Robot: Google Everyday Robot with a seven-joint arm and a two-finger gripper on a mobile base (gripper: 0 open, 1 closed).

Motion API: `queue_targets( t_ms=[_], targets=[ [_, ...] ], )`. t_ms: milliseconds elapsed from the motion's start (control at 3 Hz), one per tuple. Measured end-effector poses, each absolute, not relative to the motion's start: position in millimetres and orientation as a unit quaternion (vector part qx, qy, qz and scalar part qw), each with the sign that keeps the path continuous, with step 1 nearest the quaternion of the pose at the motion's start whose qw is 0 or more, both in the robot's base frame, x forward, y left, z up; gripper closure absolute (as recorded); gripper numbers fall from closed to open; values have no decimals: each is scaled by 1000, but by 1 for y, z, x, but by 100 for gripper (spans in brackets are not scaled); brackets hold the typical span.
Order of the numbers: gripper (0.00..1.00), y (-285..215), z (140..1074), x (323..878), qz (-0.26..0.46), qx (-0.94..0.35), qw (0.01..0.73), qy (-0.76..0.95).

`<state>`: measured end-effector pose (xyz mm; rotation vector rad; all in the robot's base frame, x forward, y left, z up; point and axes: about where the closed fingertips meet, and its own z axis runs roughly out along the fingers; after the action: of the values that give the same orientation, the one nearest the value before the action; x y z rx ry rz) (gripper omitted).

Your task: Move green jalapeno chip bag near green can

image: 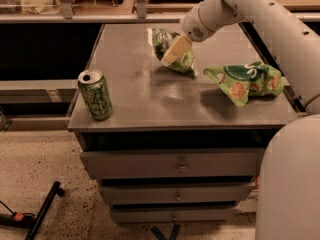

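Observation:
The green jalapeno chip bag [162,38], dark green and crumpled, lies at the back middle of the grey cabinet top [150,101]. My gripper [174,52] reaches down from the upper right and sits right on the middle of this bag, covering part of it. The green can [96,95] stands upright at the front left corner of the top, well apart from the bag and the gripper.
A brighter lime-green chip bag [245,81] lies on the right side of the top. My white arm [280,29] crosses the right edge. Drawers [180,165] are below the top. A black bar [42,211] lies on the floor at the left. Shelving stands behind.

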<state>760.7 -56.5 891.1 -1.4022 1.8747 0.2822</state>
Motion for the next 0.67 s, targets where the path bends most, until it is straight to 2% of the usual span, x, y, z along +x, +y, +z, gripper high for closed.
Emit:
queue_targets(
  t_ms=[333, 667],
  targets=[
    [18, -45, 877, 765, 130, -544, 379, 737],
    [41, -38, 868, 767, 135, -543, 373, 740]
  ],
)
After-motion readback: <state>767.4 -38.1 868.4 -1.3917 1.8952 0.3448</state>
